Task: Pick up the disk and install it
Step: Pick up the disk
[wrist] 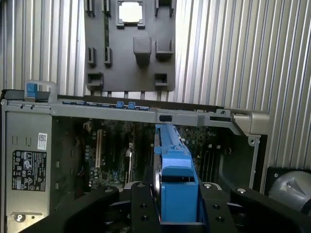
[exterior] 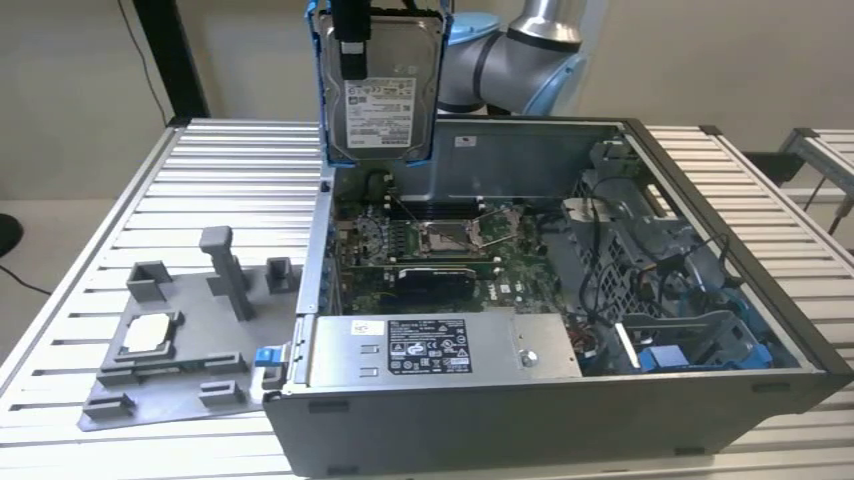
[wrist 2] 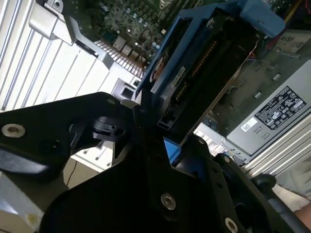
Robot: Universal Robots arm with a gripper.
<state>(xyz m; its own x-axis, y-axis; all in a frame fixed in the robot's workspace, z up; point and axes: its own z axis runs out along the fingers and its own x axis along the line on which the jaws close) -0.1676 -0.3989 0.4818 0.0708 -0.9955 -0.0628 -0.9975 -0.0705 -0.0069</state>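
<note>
Disk (exterior: 380, 100) is hanging upright above the open computer case (exterior: 534, 420) on the bench (exterior: 227, 170), clamped in my end effector (exterior: 351, 45). In the second wrist view, I am gripping its flat faces over the motherboard (wrist 2: 121, 19). In the first wrist view, its blue edge is pointing into the case. I judge it picked up but not yet installed.

Shows as a flat silver-grey disk (exterior: 387, 100) with a white label, framed in blue plastic. Hangs upright in mid-air at 12 o'clock of the exterior view, label facing the camera, lower edge over the open computer case's (exterior: 534, 150) far side. Clamped between the jaws.
</note>
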